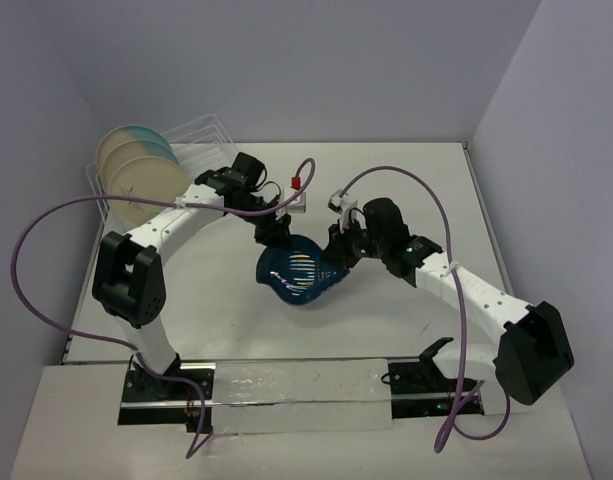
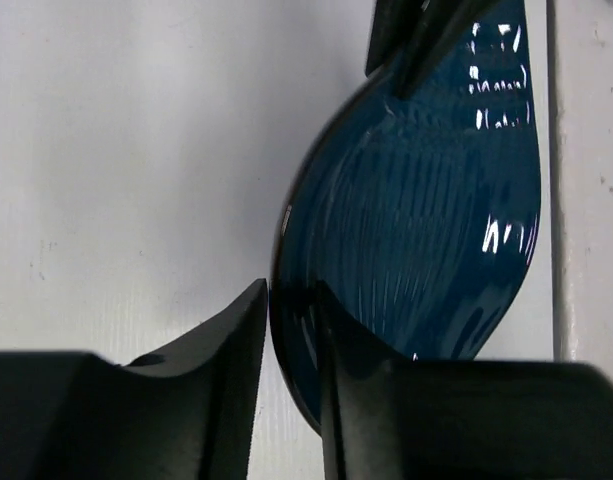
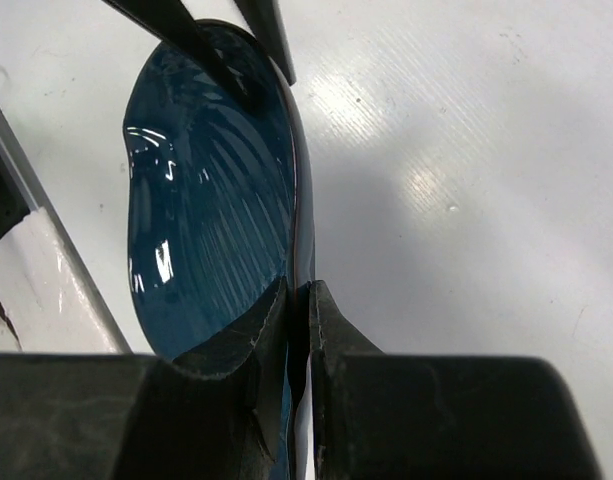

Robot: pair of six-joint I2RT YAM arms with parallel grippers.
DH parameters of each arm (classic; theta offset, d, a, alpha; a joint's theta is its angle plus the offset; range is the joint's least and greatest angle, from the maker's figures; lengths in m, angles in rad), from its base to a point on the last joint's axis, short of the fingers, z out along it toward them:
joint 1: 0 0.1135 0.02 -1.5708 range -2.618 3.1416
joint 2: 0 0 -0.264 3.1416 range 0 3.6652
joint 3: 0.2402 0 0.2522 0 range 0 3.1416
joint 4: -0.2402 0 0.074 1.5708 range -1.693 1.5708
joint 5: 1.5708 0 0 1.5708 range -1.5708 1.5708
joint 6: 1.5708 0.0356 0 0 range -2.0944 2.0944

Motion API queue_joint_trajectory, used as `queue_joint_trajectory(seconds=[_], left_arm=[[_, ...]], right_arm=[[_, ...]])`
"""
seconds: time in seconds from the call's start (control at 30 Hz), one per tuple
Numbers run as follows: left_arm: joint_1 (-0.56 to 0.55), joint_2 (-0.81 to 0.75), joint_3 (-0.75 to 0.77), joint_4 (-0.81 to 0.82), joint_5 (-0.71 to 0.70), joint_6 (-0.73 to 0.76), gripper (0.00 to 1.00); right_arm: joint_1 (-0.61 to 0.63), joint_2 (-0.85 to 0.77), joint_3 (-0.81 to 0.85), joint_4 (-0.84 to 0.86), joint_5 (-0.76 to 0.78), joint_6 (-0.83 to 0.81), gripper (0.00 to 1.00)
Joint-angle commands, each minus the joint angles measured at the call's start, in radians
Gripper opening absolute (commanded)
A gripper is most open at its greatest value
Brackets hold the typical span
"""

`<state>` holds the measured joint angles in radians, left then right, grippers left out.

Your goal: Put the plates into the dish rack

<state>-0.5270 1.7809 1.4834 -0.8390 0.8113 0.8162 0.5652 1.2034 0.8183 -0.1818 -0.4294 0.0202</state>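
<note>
The teal plate (image 1: 301, 270) hangs tilted over mid-bench (image 1: 406, 180). The right gripper (image 3: 298, 295) pinches its right rim. The left gripper (image 2: 291, 300) straddles its far-left rim, though I cannot tell whether it presses. Three round plates (image 1: 136, 170) stand in the rack (image 1: 211, 135), far left.

Glossy ribbed teal plate (image 2: 426, 230), matt white table (image 2: 116, 150), white wire rack (image 1: 204, 132)

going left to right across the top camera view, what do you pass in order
dish rack → left pincer → dark-teal leaf plate → right pincer
</note>
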Motion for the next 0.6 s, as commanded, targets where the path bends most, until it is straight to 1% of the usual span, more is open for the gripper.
queue_joint_trajectory(seconds=[0.0,0.03,0.07,0.13,0.2,0.23,0.27,0.3,0.37,0.4,0.47,0.53,0.57], left_arm=[[-0.005,-0.026,0.010,-0.085,0.057,0.158,0.10],[-0.005,-0.032,0.005,-0.083,0.056,0.157,0.04],[-0.005,-0.039,0.003,-0.077,0.055,0.151,0.00],[-0.005,-0.054,-0.004,-0.050,0.041,0.112,0.00],[-0.005,-0.076,-0.016,0.034,0.007,0.017,0.00],[-0.003,-0.092,-0.023,0.101,-0.017,-0.045,0.00],[0.001,-0.104,-0.034,0.126,-0.039,-0.059,0.00],[0.005,-0.118,-0.043,0.150,-0.055,-0.074,0.00],[0.008,-0.139,-0.058,0.206,-0.079,-0.127,0.00],[0.009,-0.157,-0.065,0.236,-0.094,-0.178,0.00],[0.009,-0.195,-0.086,0.309,-0.146,-0.242,0.00],[0.009,-0.231,-0.118,0.378,-0.199,-0.283,0.00],[0.009,-0.247,-0.133,0.415,-0.222,-0.300,0.00]], right_arm=[[0.010,-0.032,0.081,0.093,-0.040,0.003,0.00],[0.010,-0.030,0.084,0.093,-0.035,0.002,0.00],[0.010,-0.028,0.087,0.093,-0.029,0.003,0.00],[0.010,-0.020,0.090,0.090,-0.011,0.011,0.00],[0.010,-0.011,0.098,0.086,0.036,0.026,0.00],[0.010,-0.006,0.099,0.084,0.049,0.030,0.00],[0.010,-0.004,0.100,0.084,0.058,0.034,0.00],[0.010,0.000,0.101,0.084,0.070,0.038,0.03],[0.010,0.008,0.103,0.084,0.094,0.053,0.17],[0.010,0.011,0.105,0.084,0.099,0.056,0.27],[0.010,0.020,0.112,0.085,0.115,0.065,0.38],[0.010,0.022,0.120,0.085,0.131,0.073,0.51],[0.010,0.022,0.123,0.085,0.138,0.074,0.56]])
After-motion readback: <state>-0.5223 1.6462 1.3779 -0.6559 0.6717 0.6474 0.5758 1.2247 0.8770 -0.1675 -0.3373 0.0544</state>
